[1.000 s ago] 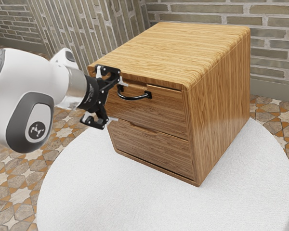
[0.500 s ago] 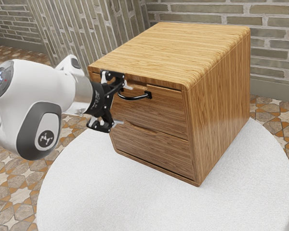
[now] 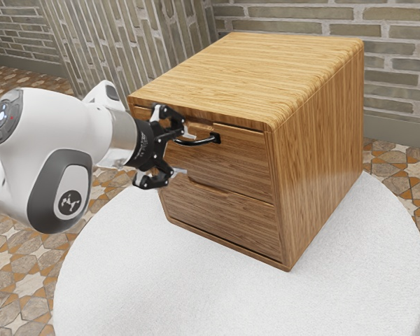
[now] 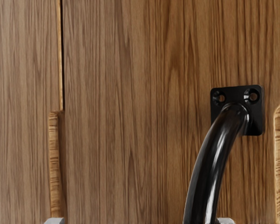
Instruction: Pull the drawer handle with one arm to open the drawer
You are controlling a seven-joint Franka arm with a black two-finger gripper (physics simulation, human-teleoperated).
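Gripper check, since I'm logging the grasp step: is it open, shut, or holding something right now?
Gripper: open, with the drawer handle between its jaws but not clamped.

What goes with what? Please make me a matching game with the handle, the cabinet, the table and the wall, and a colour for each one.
Things:
1. handle
2. cabinet
3. table
4. wall

Colours:
A. white
B. black
C. grey bricks
D. striped brown wood

Right pairs: 1-B, 2-D, 3-A, 4-C.
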